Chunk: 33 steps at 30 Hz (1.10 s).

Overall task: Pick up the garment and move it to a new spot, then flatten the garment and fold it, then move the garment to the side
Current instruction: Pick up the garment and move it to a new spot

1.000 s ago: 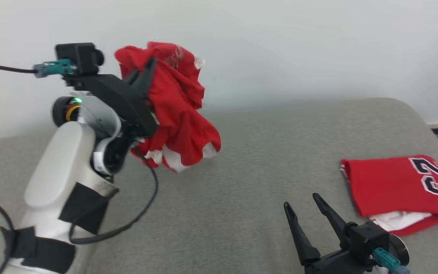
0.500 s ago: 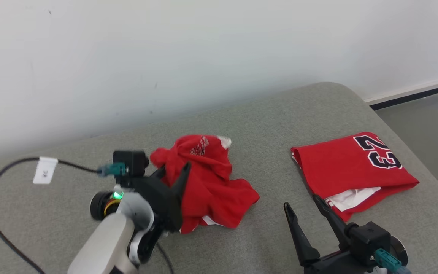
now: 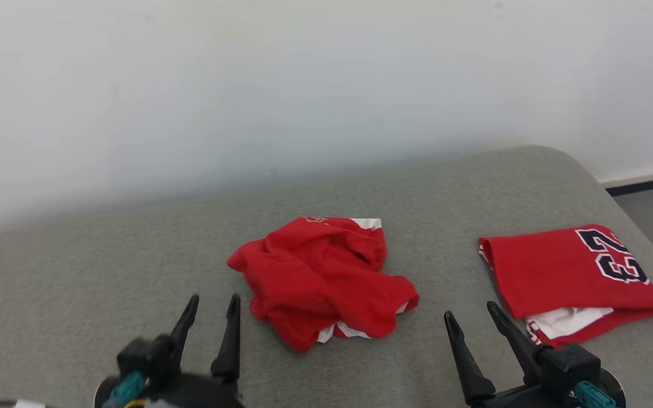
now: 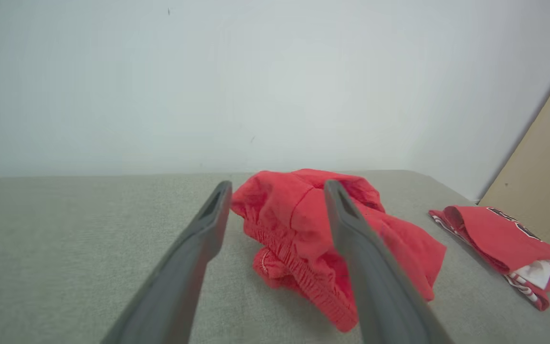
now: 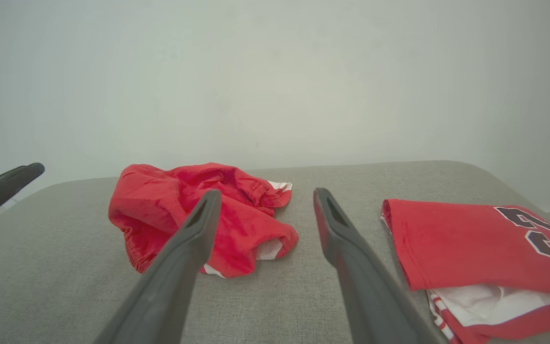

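Head view first: seeing the garment [image 3: 323, 280] sitting in a crumpled red heap mid-worktop [image 3: 105, 272], resting on the grey padding and touching nothing else. Spotting the left gripper [image 3: 213, 299] at 8 o'clock from it and the right gripper [image 3: 470, 311] at 4 o'clock, both hanging clear of the cloth, fingers spread wide, pinching nothing. Also noticing a folded jersey [image 3: 564, 272] lying off at 3 o'clock, well apart.

Left wrist view: peering between the spread fingers straight at the heap and catching a gathered elastic edge [image 4: 284, 248] curling along the near side. Guessing shorts, but not betting on it.

Right wrist view: seeing the heap off at 10 o'clock, white trim [image 5: 268, 249] peeking out along its lower edge.

Handling-wise: expecting light, soft, floppy cloth, sagging wherever unsupported, probably a bit slick. Thinking of pinching that elastic edge at two points, one per gripper, for spreading it flat.

Orientation: not really pointing anywhere while balled up. Going by the head view, running loosely from 10 o'clock to 4 o'clock as a long axis.
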Tool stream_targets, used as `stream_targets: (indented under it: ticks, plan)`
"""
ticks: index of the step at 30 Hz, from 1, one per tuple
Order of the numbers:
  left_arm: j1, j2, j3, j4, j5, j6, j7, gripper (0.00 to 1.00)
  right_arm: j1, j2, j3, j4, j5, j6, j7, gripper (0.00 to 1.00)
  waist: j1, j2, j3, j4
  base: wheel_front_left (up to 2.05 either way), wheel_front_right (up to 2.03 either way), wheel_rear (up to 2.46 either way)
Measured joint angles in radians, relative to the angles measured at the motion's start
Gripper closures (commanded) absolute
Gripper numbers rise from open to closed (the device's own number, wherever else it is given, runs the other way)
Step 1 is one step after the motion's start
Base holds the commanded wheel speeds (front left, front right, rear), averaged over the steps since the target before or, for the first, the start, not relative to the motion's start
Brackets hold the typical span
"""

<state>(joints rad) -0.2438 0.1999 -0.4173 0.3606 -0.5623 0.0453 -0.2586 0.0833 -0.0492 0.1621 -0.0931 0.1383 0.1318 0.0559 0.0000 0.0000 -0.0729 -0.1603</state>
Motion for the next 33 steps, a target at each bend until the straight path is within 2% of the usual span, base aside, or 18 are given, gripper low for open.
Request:
stream_targets:
  ticks: [4, 7, 13, 19, 27, 33]
  plan:
    - [0.131, 0.011, 0.095, -0.15, 0.036, 0.04, -0.003, 0.0, 0.006, 0.0, -0.019, 0.023, -0.004, 0.0, -0.017, 0.0, 0.0, 0.0, -0.013, 0.046, 0.0, 0.0, 0.0]
    - [0.233, 0.008, 0.157, -0.264, 0.084, 0.051, -0.004, 0.0, 0.019, 0.0, -0.05, 0.039, -0.008, 0.0, -0.042, 0.0, -0.0001, 0.0, -0.022, 0.08, 0.0, 0.0, 0.0]
    - [0.375, 0.0, 0.229, -0.392, 0.149, 0.023, -0.004, 0.0, 0.043, 0.0, -0.122, 0.072, -0.015, 0.0, -0.104, 0.0, -0.0001, 0.0, -0.037, 0.145, 0.0, 0.0, 0.0]
    - [0.437, -0.003, 0.236, -0.398, 0.19, -0.038, -0.004, 0.0, 0.066, 0.0, -0.194, 0.115, -0.015, 0.0, -0.164, 0.0, 0.0, 0.0001, -0.047, 0.205, 0.0, 0.0, 0.0]
    - [0.494, 0.023, 0.237, -0.344, 0.227, -0.044, -0.004, 0.0, 0.08, 0.0, -0.227, 0.177, -0.043, 0.0, -0.179, 0.0, 0.0, 0.0, -0.056, 0.257, 0.0, 0.0, 0.0]
    - [0.5, 0.011, 0.242, -0.337, 0.229, -0.03, -0.004, 0.0, 0.078, 0.0, -0.214, 0.203, -0.042, 0.0, -0.183, 0.0, 0.0, 0.0, -0.054, 0.262, 0.0, 0.0, 0.0]
